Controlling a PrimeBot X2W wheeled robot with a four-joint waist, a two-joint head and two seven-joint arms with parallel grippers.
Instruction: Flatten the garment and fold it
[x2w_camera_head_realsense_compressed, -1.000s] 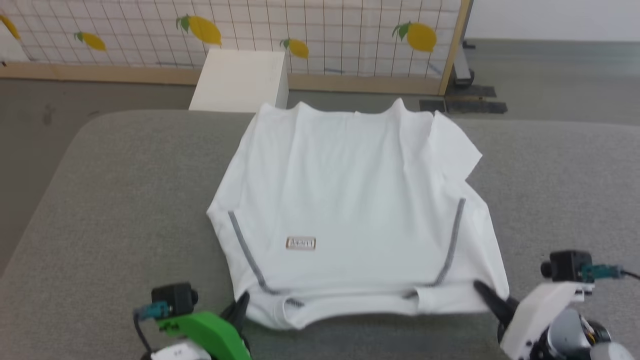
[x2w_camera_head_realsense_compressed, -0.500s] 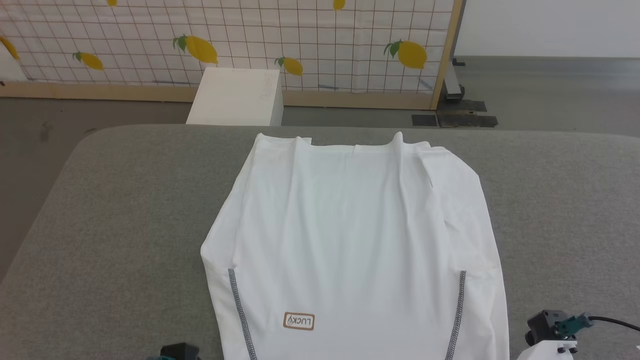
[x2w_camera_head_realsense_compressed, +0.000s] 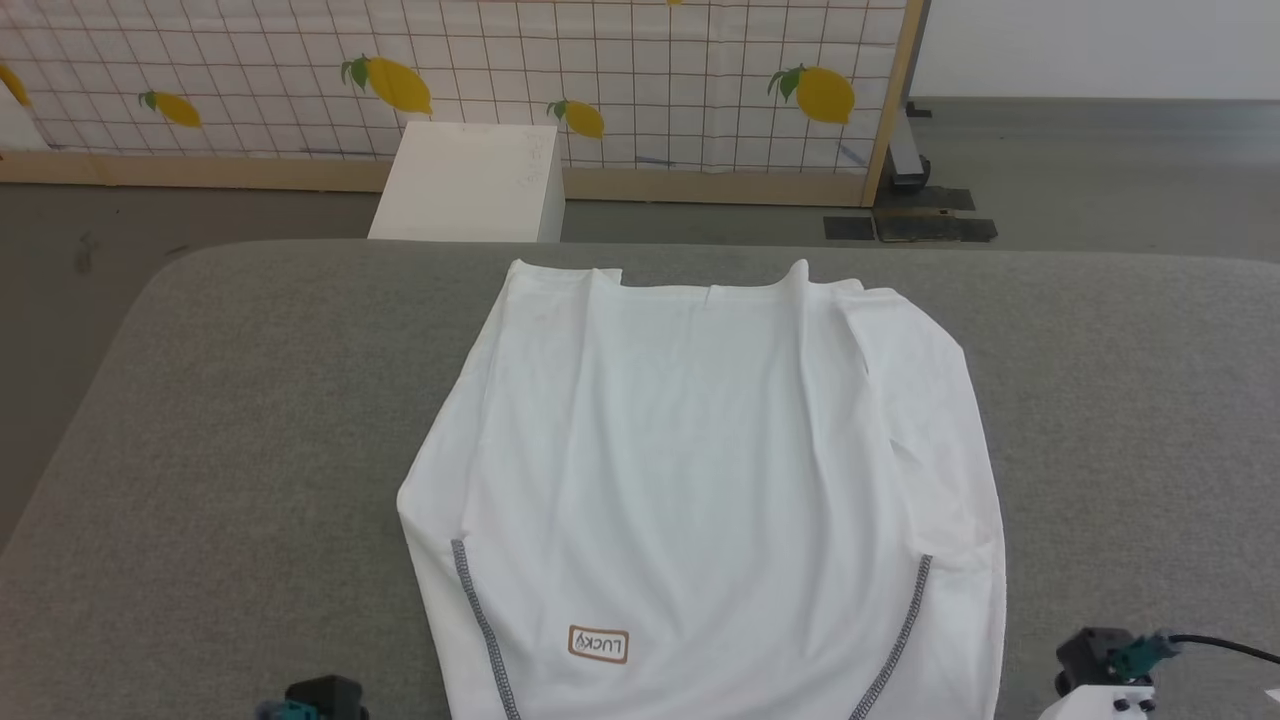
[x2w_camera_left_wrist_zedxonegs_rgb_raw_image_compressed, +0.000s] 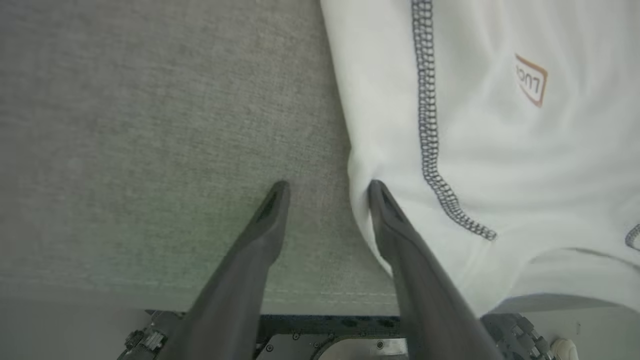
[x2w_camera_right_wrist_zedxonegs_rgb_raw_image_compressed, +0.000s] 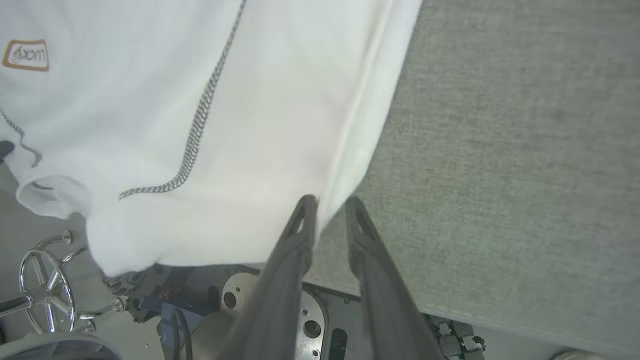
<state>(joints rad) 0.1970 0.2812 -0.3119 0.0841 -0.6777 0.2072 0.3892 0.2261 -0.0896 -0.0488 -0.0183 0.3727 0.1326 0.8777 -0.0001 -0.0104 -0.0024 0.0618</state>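
A: Where is the shirt (x2w_camera_head_realsense_compressed: 700, 450)?
B: Spread flat on the grey worktop (x2w_camera_head_realsense_compressed: 220, 420). It is white and runs from near the worktop's far edge down to its near edge. The head view takes in the far end and both long sides, with a few soft creases along the side on the robot's right.
A: And the near end?
B: The head view cuts it off just past the tan label (x2w_camera_head_realsense_compressed: 598, 644). The wrist views carry on from there: the cloth spills over the worktop's near edge and hangs off it, and the grey stitched seams (x2w_camera_left_wrist_zedxonegs_rgb_raw_image_compressed: 425, 125) curve inward above that edge.
A: The left hand (x2w_camera_left_wrist_zedxonegs_rgb_raw_image_compressed: 327, 187)?
B: At the worktop's near edge, by the shirt's left corner. Its fingers stand wide apart with bare grey worktop between them. One finger (x2w_camera_left_wrist_zedxonegs_rgb_raw_image_compressed: 395, 230) overlaps the cloth's edge and the other is clear of it. It has hold of nothing.
A: The right hand (x2w_camera_right_wrist_zedxonegs_rgb_raw_image_compressed: 329, 200)?
B: At the same edge, by the right corner. A narrow gap shows between its fingers, and the shirt's side edge runs down into that gap. The fingers are parted, not pressed on the cloth.
A: What else does the head view give?
B: A white box (x2w_camera_head_realsense_compressed: 465, 180) on the floor beyond the worktop's far edge, and a gridded screen with lemons (x2w_camera_head_realsense_compressed: 640, 80) behind it. The right wrist view adds a chrome wheel (x2w_camera_right_wrist_zedxonegs_rgb_raw_image_compressed: 45, 285) below the near edge
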